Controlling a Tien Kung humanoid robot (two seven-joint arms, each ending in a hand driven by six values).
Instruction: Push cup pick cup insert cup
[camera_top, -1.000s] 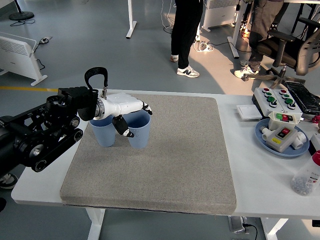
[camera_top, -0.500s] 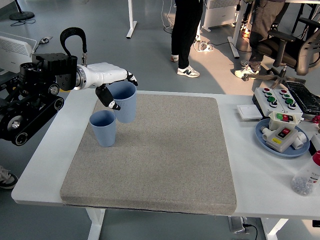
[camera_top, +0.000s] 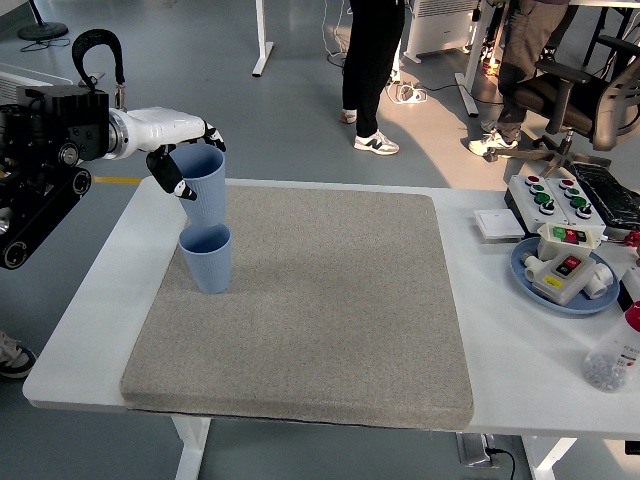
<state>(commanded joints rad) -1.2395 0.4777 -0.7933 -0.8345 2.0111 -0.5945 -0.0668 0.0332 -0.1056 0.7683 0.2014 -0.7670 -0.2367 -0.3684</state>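
head view: upper left of the frame, the left hand (camera_top: 178, 150) grips a raised blue cup (camera_top: 203, 184) directly above the standing blue cup (camera_top: 207, 260) on the grey mat (camera_top: 330, 320).

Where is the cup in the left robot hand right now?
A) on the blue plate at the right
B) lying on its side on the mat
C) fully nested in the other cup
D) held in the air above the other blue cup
D: the left robot hand grips the held cup in the air, upright, right above the standing cup on the grey mat.
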